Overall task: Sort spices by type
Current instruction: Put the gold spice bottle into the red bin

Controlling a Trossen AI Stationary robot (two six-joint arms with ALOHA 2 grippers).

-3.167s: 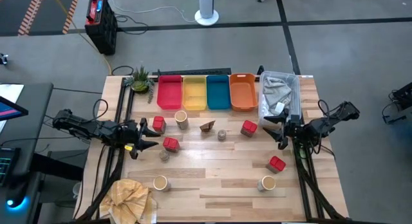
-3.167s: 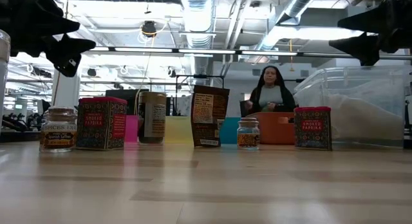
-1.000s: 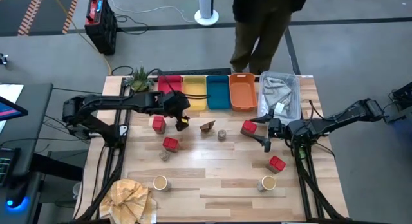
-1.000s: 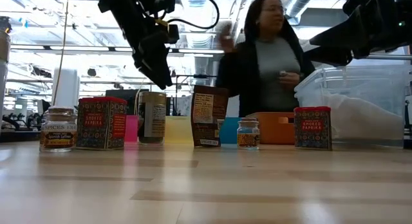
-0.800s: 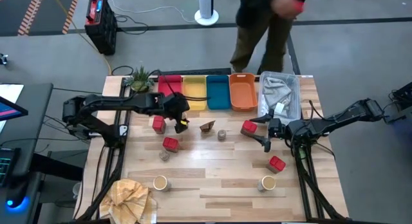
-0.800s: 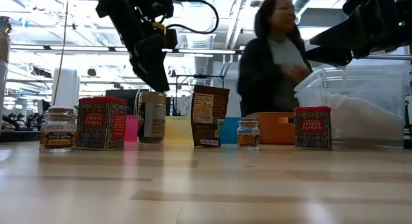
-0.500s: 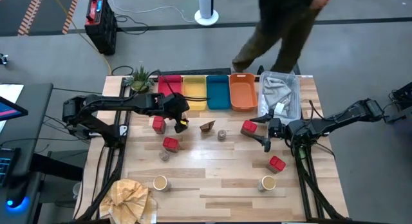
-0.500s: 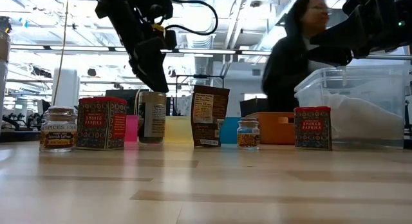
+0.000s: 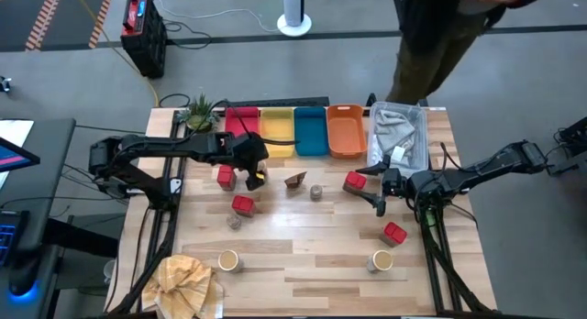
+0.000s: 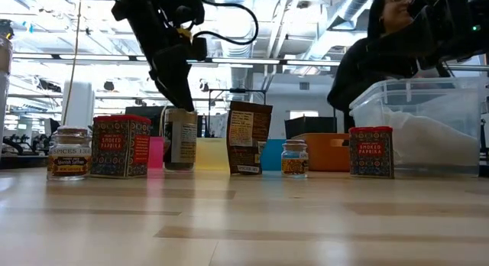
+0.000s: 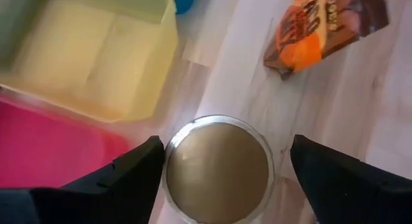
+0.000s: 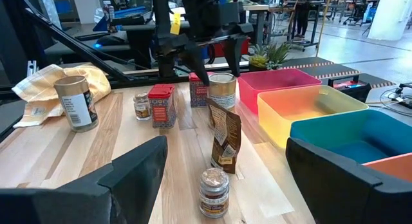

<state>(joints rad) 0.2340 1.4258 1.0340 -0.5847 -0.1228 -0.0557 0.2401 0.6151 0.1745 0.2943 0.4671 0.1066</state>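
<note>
Tan cylinder (image 11: 218,168) seemingly between left fingers (image 11: 132,172).

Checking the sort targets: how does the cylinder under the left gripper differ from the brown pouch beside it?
The cylinder is a round tan can with a pale top; the brown pouch is a flat dark packet with an orange label. The open left gripper straddles the cylinder; nothing is at the pouch, and the open right gripper is apart from it. Both stand upright near the yellow bin.
</note>
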